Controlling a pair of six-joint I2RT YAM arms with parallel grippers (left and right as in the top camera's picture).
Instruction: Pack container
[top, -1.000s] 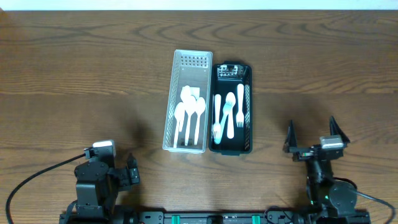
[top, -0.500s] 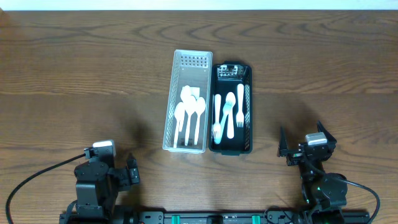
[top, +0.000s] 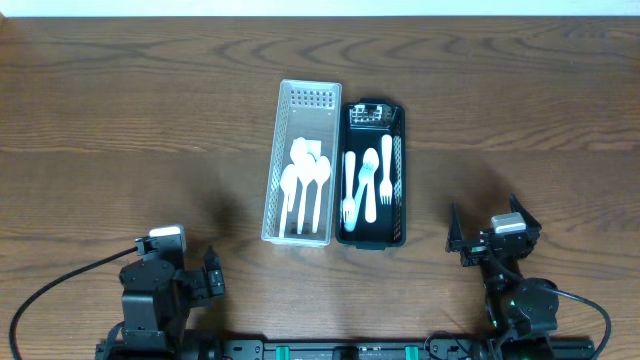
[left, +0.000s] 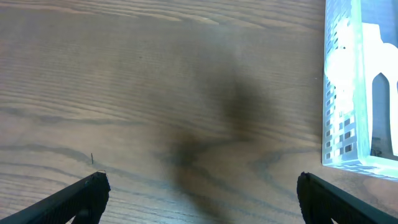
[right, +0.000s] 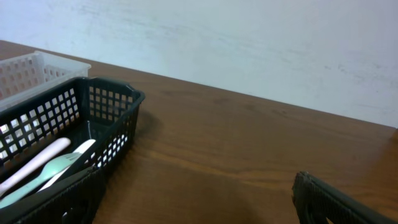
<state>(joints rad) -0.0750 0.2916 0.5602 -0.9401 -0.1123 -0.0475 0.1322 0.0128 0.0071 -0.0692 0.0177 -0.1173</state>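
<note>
Both pincers stand wide open and hold nothing. Seen from its own wrist camera, the left gripper (left: 202, 202) shows only two dark fingertips (left: 81, 196) in the lower corners of the frame, with bare wood between them and a soft shadow on the boards ahead. The right gripper (right: 193, 208) likewise shows its tips at the bottom left and bottom right, spread far apart over the table (top: 120, 120). From overhead, the left arm sits folded at the lower left edge of the frame and the right arm at the lower right, each well apart from the containers. At the middle of the frame, two long slotted baskets lie side by side with their long walls touching or nearly so. The white basket (top: 301, 165) is on the left and holds several pale spoons (top: 305, 182), bowls toward the top of the frame and handles toward the bottom. The black basket (top: 372, 172) is on the right and holds several pale forks (top: 368, 188) lying lengthwise. A small dark item (top: 368, 115) too blurred to identify sits at its upper end. In the right wrist view, the black basket fills the lower left, with the white one just behind it and a pale wall (right: 217, 37) across the top. In the left wrist view, a corner of the white basket shows at the right edge.
</note>
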